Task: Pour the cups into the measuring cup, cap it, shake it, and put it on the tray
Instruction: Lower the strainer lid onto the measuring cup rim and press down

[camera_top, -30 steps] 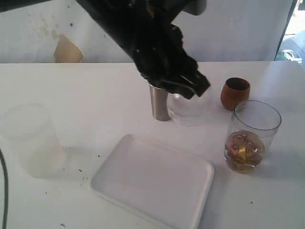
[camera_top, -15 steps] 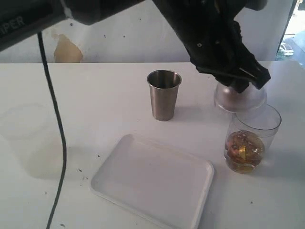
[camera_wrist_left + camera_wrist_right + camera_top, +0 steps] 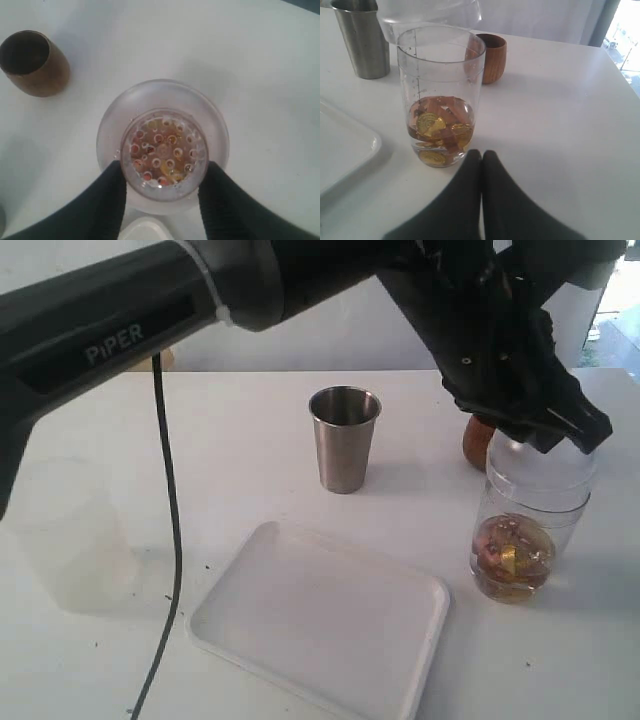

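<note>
My left gripper (image 3: 552, 433) reaches across to the right and is shut on a small clear dome lid (image 3: 540, 468), its fingers (image 3: 111, 200) on both sides of the lid (image 3: 162, 150). The lid hangs right at the rim of the measuring cup (image 3: 520, 540); I cannot tell whether it is seated. The clear measuring cup (image 3: 440, 100) holds gold coins and brown pieces. My right gripper (image 3: 481, 152) is shut and empty, above the table just in front of it. The steel tumbler (image 3: 345, 438) stands mid-table. The wooden cup (image 3: 32, 62) is behind the measuring cup. The frosted cup (image 3: 65, 540) is far left.
The white tray (image 3: 320, 615) lies empty at the front centre, left of the measuring cup, and its corner (image 3: 340, 150) shows in the right wrist view. The left arm's black body and cable span the upper part of the exterior view.
The left arm has carried the dome lid from beside the steel tumbler rightwards to the measuring cup's rim. The right gripper has stayed shut.
</note>
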Tool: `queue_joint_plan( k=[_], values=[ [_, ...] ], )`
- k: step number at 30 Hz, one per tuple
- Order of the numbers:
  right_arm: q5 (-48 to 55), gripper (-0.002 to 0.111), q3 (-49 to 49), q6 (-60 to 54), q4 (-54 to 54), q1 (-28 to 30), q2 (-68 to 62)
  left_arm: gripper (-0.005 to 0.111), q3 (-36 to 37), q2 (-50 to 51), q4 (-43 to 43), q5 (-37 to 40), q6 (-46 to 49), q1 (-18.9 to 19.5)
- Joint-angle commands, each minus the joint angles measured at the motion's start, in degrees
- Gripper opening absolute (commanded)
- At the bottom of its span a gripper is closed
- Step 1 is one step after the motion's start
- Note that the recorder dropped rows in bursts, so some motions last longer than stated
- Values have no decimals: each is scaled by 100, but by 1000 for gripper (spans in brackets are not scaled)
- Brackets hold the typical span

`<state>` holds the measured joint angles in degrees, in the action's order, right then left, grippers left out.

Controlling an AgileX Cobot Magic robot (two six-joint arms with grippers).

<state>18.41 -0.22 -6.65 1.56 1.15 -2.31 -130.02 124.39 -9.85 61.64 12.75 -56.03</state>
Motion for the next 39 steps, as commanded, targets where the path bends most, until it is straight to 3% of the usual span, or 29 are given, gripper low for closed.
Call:
queue_joint_plan(
  k=[1,32,35,39],
  values=[
    [-53,0,22,-22,16,-9,-21,0,-76,53,-16,-2,44,-17],
    [-53,0,22,-22,16,-9,-21,0,-76,226,-30,-588,120,-17],
    [-53,0,22,-22,16,-9,-21,8,-76,229,-19,-536,120,-17],
    [-53,0,22,-22,16,-9,-21,29,-76,239,89,-409,120,-17]
  ],
)
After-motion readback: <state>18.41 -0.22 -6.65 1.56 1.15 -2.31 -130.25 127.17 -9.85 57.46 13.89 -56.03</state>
